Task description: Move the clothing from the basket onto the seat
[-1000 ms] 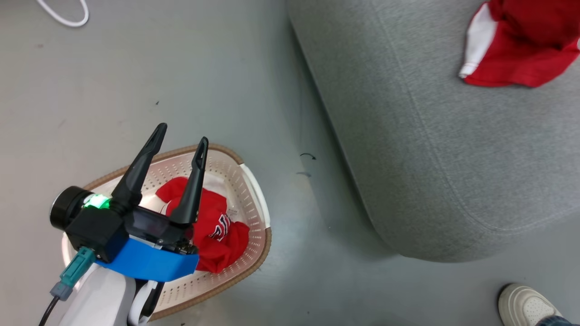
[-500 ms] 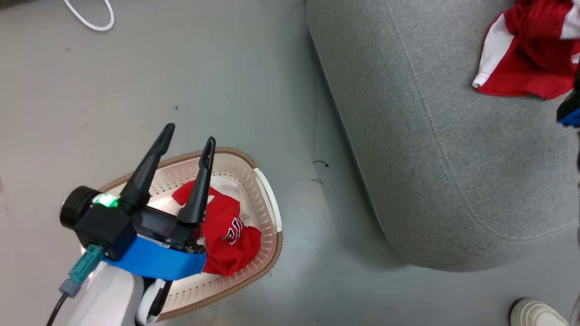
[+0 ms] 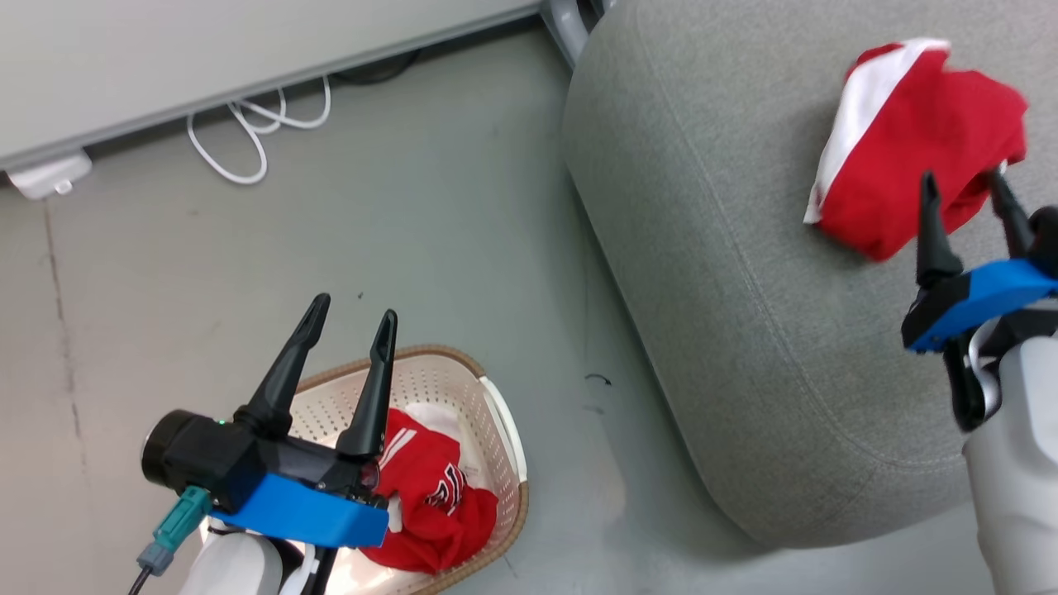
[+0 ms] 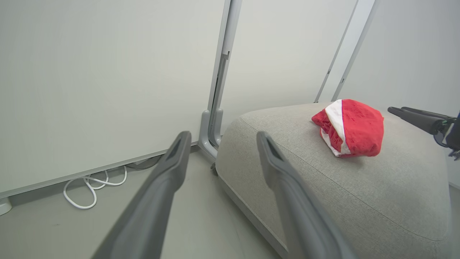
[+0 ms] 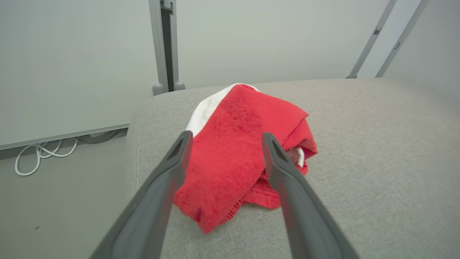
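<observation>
One red and white garment [image 3: 901, 157] lies bunched on the grey seat [image 3: 744, 273], also seen in the left wrist view [image 4: 350, 127] and the right wrist view [image 5: 237, 154]. My right gripper [image 3: 963, 188] stands open just in front of it, nothing between its fingers [image 5: 287, 187]. A second red garment with dark lettering [image 3: 434, 504] lies in the cream basket [image 3: 496, 413] on the floor. My left gripper [image 3: 354, 316] hangs open above the basket's far rim, empty.
A pale wall panel [image 3: 248, 58] with looped white cables [image 3: 256, 136] runs along the far side. A grey upright post [image 4: 219, 90] stands beside the seat's far corner. Bare grey floor [image 3: 372, 248] separates the basket and the seat.
The head camera has tilted up, bringing the wall and cables into view. My right gripper has opened and now shows in front of the garment, which rests on the seat. The left gripper stays open over the basket.
</observation>
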Available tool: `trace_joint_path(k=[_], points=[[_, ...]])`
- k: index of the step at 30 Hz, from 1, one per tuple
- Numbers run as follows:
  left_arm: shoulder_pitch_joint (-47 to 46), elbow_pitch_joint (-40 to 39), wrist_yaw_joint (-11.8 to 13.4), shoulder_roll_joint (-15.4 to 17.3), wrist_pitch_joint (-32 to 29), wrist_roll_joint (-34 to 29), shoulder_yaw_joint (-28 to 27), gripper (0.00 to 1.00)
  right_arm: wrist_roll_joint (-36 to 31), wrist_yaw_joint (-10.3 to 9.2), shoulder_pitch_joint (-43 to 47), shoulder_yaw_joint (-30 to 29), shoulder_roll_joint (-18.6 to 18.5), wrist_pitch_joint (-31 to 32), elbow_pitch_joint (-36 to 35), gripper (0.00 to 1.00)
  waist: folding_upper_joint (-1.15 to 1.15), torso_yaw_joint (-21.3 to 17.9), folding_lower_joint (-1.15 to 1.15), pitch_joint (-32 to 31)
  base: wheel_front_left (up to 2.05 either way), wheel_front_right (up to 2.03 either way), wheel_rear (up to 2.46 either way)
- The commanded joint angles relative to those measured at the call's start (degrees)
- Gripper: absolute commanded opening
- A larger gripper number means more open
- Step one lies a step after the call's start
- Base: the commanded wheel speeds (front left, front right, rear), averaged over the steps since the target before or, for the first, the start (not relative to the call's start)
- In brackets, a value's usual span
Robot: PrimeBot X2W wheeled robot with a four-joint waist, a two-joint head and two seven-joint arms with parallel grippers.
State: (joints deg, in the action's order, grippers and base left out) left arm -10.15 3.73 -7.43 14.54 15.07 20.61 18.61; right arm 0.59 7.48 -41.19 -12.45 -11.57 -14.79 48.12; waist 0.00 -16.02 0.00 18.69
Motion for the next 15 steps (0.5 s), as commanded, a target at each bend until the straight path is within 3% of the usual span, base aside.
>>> trace_joint_path(k=[1,15], points=[[0.78,0.36,-0.05,-0.26,0.15,0.3,-0.55,1.0,0.32,0.02,2.5,1.13,0.02,-0.12,-1.69,1.0,0.0,-0.02,0.0,-2.68,0.0,0.0,0.0],[6.08,4.21,-0.05,-4.17,0.15,0.75,-3.85,1.0,-0.28,0.03,22.71,0.47,5.54,4.19,-25.19,1.0,0.0,3.04,0.0,-12.31,0.0,0.0,0.0]])
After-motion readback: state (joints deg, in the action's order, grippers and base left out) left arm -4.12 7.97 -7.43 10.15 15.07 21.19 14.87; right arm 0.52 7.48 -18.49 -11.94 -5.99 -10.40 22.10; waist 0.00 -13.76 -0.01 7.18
